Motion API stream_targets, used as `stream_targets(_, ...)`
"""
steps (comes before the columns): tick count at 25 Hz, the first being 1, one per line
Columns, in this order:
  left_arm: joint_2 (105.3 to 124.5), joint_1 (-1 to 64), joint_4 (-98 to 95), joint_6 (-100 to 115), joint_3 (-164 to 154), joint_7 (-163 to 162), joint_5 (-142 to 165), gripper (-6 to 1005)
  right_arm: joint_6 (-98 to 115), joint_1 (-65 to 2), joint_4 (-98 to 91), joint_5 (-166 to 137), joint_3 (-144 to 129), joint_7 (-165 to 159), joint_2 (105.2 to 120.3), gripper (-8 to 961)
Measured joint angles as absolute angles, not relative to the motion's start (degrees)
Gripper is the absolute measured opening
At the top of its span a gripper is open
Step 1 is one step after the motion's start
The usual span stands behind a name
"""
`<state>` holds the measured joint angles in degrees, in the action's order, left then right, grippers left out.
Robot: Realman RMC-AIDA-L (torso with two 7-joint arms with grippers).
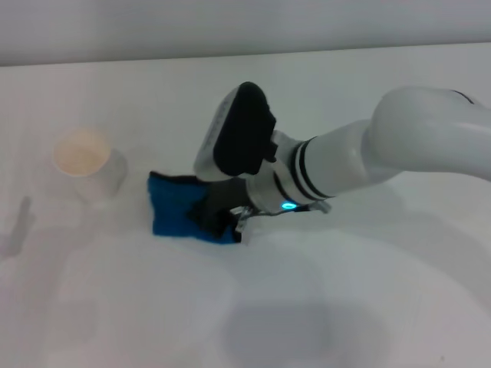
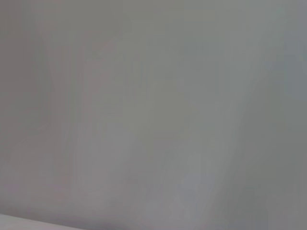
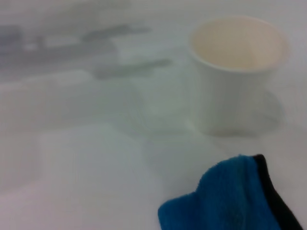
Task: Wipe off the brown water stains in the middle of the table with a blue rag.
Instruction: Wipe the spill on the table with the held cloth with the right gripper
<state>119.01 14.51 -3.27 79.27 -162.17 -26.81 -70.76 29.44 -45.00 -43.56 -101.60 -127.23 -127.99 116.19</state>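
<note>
Blue rag (image 1: 178, 205) flat on white tabletop (image 1: 360, 307), near centre, just right of paper cup (image 1: 86, 162) w/ tan inside. Right gripper (image 1: 222, 215) down on rag's right-hand part, pressing cloth to tabletop; dark fingers buried in fabric, so can't tell whether apart or together. Right arm reaching in from right side, wrist lit w/ small cyan light. Rag bunched up a bit at gripper side, black edging visible at top-left corner. Brown water stains not made out anywhere on tabletop; only faint grey shadows around rag & cup. Cup upright, close to rag but apart from it. Right wrist view: rag corner (image 3: 230, 196) w/ black edge in foreground, cup (image 3: 235, 72) beyond, bare white tabletop (image 3: 72, 158) between. Left wrist view: plain grey only, left gripper not seen.
</note>
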Motion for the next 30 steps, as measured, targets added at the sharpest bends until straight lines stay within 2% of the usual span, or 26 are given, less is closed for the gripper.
stream_targets(10, 119.01, 14.5, -3.2, 79.3, -162.1, -27.9, -70.8, 888, 25.9, -44.1, -38.8, -100.8, -122.4, -127.9, 116.02, 62)
stream_targets(17, 118.97, 14.5, -3.1, 79.3, -162.1, -28.0, -70.8, 888, 26.5, -44.3, -34.7, -100.9, -117.0, -127.8, 115.30, 63)
stream_targets(30, 118.91, 14.4, -2.8, 79.3, -162.1, -28.1, -70.9, 888, 50.2, -41.4, -36.2, -107.0, -96.4, -112.4, 114.83, 63)
